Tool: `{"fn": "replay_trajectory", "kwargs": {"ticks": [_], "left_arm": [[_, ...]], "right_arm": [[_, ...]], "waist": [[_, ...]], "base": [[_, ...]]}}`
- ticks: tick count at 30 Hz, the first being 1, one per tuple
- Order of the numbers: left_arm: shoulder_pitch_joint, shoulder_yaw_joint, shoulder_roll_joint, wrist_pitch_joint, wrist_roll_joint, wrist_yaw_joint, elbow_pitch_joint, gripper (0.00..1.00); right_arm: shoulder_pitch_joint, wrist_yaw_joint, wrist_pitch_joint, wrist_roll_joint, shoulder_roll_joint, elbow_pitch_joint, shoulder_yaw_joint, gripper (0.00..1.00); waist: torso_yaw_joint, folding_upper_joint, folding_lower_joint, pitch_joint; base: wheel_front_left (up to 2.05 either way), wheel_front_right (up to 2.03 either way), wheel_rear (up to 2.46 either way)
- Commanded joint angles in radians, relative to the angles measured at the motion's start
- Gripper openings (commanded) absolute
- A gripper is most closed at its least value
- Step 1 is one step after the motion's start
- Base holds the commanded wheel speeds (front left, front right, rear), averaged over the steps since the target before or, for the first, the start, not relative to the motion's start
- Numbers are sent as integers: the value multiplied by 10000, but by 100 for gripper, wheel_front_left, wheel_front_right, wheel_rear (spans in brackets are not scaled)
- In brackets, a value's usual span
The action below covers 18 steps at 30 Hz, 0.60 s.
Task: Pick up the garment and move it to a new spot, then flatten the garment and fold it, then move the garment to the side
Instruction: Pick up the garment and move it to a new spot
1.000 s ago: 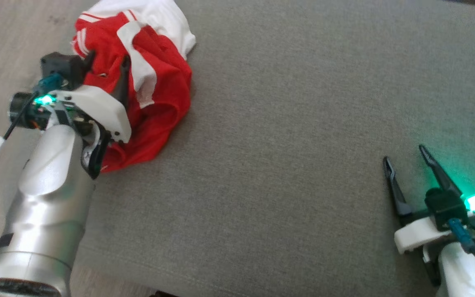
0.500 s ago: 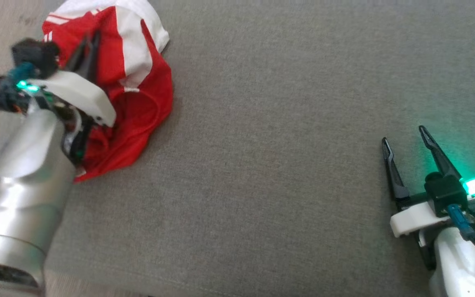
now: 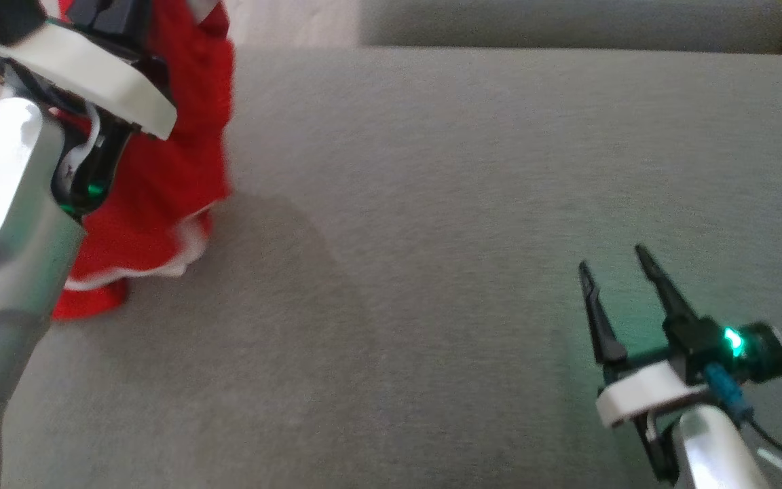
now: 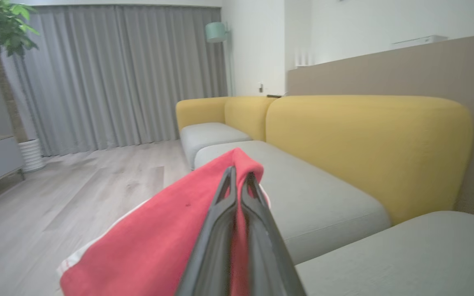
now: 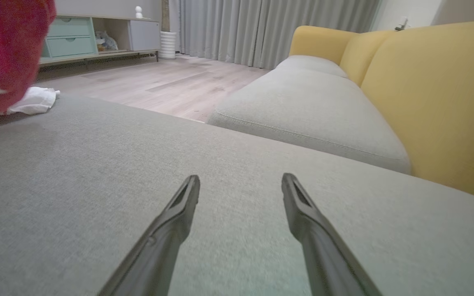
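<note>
The garment (image 3: 167, 156) is red with white trim and hangs from the upper left of the head view, its lower hem still resting on the grey cushion (image 3: 432, 204). My left gripper (image 4: 239, 174) is shut on a fold of the garment (image 4: 159, 242), the cloth draped over its fingertips. In the right wrist view the garment (image 5: 6, 53) hangs at the far left, a white part trailing on the cushion. My right gripper (image 3: 611, 261) is open over the cushion at the lower right, with nothing between its fingers (image 5: 181, 205).
The grey cushion's (image 5: 97, 164) left edge drops to a wooden floor (image 4: 56, 205). Further grey seats with yellow backrests (image 4: 364, 139) stand beyond. A low cabinet (image 5: 76, 39), curtains and a potted plant lie farther off.
My left gripper has shut on the garment and lifted it, so it now hangs instead of lying crumpled. The head camera has shifted. My right gripper has stayed open.
</note>
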Motion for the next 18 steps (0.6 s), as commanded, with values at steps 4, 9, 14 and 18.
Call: {"fn": "replay_trajectory", "kwargs": {"ticks": [4,9,14,18], "left_arm": [[-434,345,553,481,-515,20,-1040,0],[-325,346,522,772,-787,84,-1571,0],[-212,300,327,1096,-1215,115,-2243,0],[64,49,261,1389,-1293,204,-2455,0]], "right_arm": [[253,-7,4,397,48,-466,536,100],[275,-7,4,715,49,-699,744,100],[139,-7,4,1001,50,-981,877,100],[-56,-7,4,1241,50,-1199,933,100]], "waist": [[-2182,0,1,-1286],[-3203,0,1,-1274],[-4115,0,1,-812],[-4434,0,1,-209]], "base": [[0,0,0],[0,0,0],[0,0,0],[0,0,0]]}}
